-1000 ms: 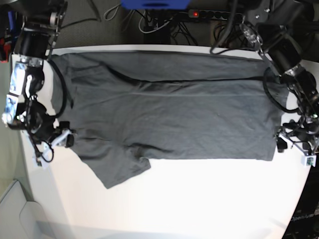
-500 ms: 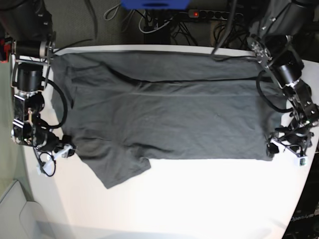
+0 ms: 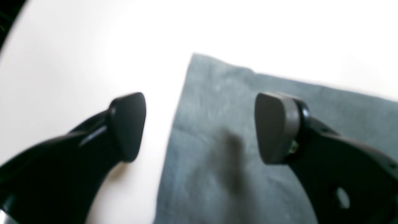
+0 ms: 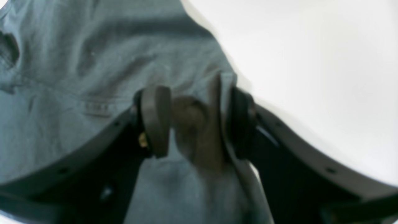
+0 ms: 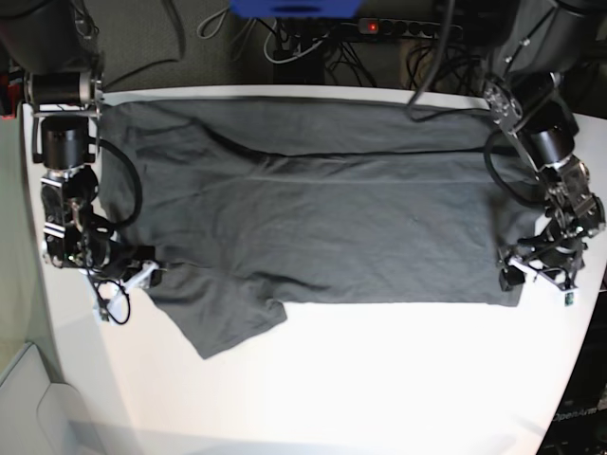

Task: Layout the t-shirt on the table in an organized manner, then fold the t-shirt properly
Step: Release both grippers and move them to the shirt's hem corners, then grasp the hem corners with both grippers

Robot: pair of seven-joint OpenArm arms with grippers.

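Grey t-shirt [image 4: 93, 62] fold between right hand [image 4: 196, 121] pads.

From my station I can read no text, label, brand or number anywhere on the t-shirt [image 5: 322, 209] or the tabletop [image 5: 379, 379].
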